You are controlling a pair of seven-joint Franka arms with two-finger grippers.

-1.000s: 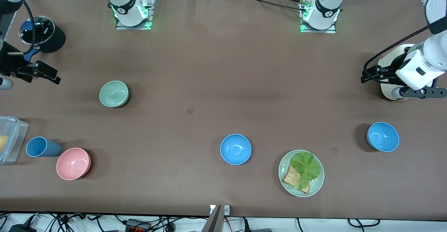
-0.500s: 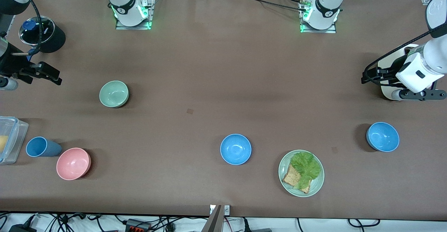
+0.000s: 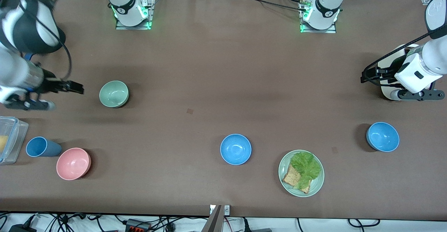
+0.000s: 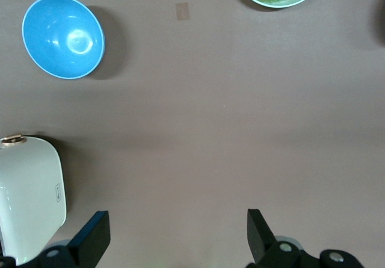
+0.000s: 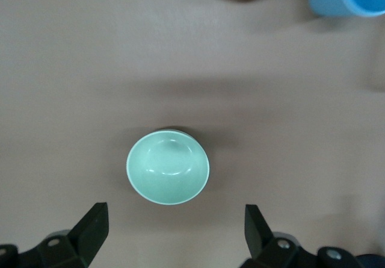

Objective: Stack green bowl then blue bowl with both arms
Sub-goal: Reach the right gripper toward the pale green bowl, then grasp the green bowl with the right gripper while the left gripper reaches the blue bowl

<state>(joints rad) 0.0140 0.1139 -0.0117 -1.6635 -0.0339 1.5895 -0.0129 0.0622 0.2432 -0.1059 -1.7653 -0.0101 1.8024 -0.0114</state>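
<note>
Your right hand [image 3: 75, 87] is up in the air at the right arm's end of the bench [image 3: 216, 68], just beside the green bowl [image 3: 114, 94] and not touching it. In the right wrist view its 2 fingers [image 5: 90, 229] are spread wide with nothing between them, and the green bowl [image 5: 168, 167] sits upright on the bench between and ahead of the fingertips.

Your left hand [image 3: 365, 76] waits at the left arm's end of the bench, over a white object [image 3: 387, 92] that it partly covers. The left wrist view shows its fingers [image 4: 90, 238] released and wide apart, holding nothing, with the white object [image 4: 30, 196] beside one finger.

You have 2 blue bowls on the bench, both upright. 1 blue bowl [image 3: 235, 149] sits near the middle, nearer to the front camera than the green bowl and well apart from it. The other blue bowl [image 3: 382, 136] lies toward the left arm's end, nearer to the front camera than your left hand; it also shows in the left wrist view [image 4: 63, 37].

Between the 2 blue bowls, and a little nearer to the camera, is a green plate [image 3: 301, 173] with lettuce and bread. A pink bowl [image 3: 73, 163] and a blue cup [image 3: 42, 147] lie toward the right arm's end. Nothing is stacked yet.
</note>
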